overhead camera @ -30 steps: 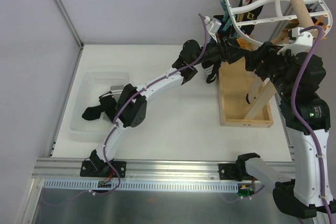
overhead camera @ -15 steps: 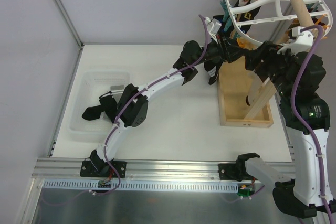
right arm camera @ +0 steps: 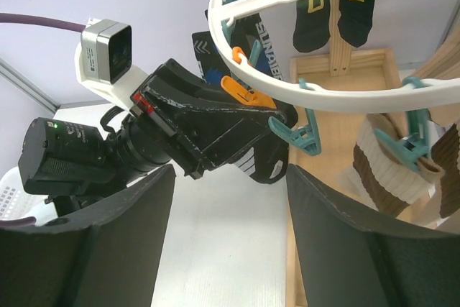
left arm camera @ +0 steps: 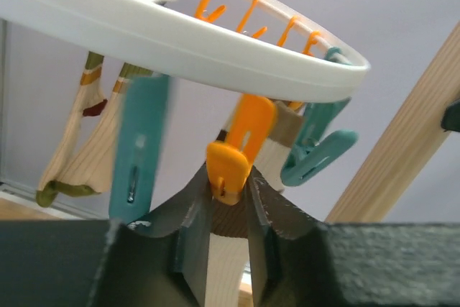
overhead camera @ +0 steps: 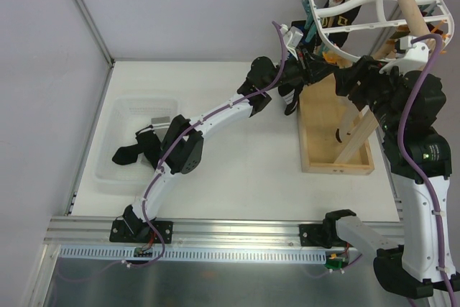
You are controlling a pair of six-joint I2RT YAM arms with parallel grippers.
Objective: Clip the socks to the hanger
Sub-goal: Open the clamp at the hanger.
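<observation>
Overhead first, we see the left tool (overhead camera: 315, 64) reaching up to the near-left rim of the large white plastic oval hanger (overhead camera: 374, 25). The right tool (overhead camera: 343, 78) is just beside it on the right. A black sock with white lettering (overhead camera: 290, 98) hangs directly below the left tool; we cannot tell what carries it. Well nearer the front than that tool and to its left, on the white desk (overhead camera: 237, 177), stands the translucent white mesh basket (overhead camera: 106, 172). It holds a black sock (overhead camera: 129, 153) and something grey (overhead camera: 159, 121) that we cannot name. Below the right tool sits the shallow wooden tray (overhead camera: 338, 169) of the pole stand, holding the pole's foot and a dark item too small to make out.

From the left wrist, the fingers (left arm camera: 188, 224) press on either side of the tail of an orange plastic clothes peg (left arm camera: 236, 150) hung under the rim, so the left tool is closed on it. A teal plastic peg (left arm camera: 138, 147) hangs just left of the tool.

From the right wrist, that tool's fingers (right arm camera: 108, 235) stand wide apart with nothing between them.

We judge the step in hand to be squeezing the peg open. The next move calls for a firm pinch so the peg's mouth gapes. The empty right tool then has to bring a sock cuff into it.
</observation>
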